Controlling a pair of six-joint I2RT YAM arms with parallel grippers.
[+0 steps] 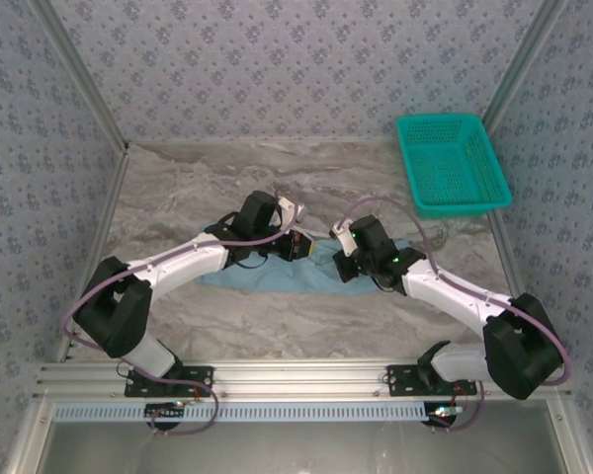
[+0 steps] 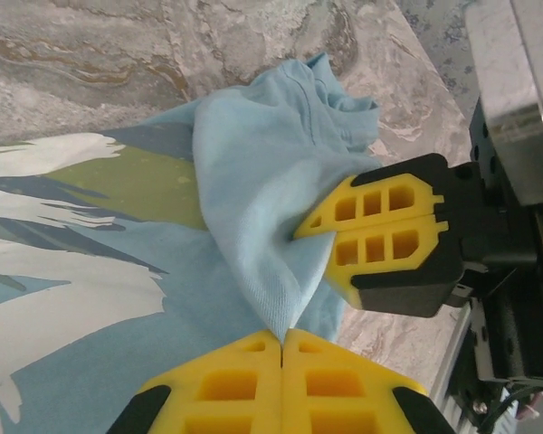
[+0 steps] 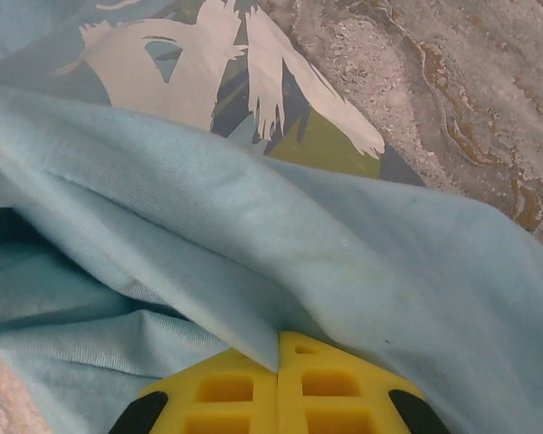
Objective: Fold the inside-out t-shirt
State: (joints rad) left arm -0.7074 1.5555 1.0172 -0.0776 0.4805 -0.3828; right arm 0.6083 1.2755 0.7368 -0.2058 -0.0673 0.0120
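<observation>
Early stage, no fold done as far as I can judge. The inside-out t-shirt [image 1: 277, 274] lies on the marble table [image 1: 178, 188], well to the left of the teal basket [image 1: 440, 119] and nearer the arm bases than it, not touching it. From the top view it's a low, rumpled strip, bunched and not spread flat, with no tidy rectangle and no clean crease or edge line anywhere. Both arms meet over the middle of it, on the side away from the basket's near-left corner. The left gripper [image 2: 281, 342] has its yellow fingers pressed together, pinching a peaked ridge of light-blue cloth. The right gripper [image 3: 279, 348] is the same, fingers pressed together with a fold of fabric running into the seam between them. In the left wrist view the two grippers sit just beside each other on the same raised flap. The printed graphic [image 2: 118, 181], white, olive and dark blue, lies flat on the table under and beside that flap. Can't tell which part of the shirt is gripped (hem, sleeve or collar), nor whether the print side is the true outside. Left to do, by my reckoning, is nearly everything: pull the cloth out flat, right it if that is meant, then fold sleeves and body. Basket is uninvolved.
</observation>
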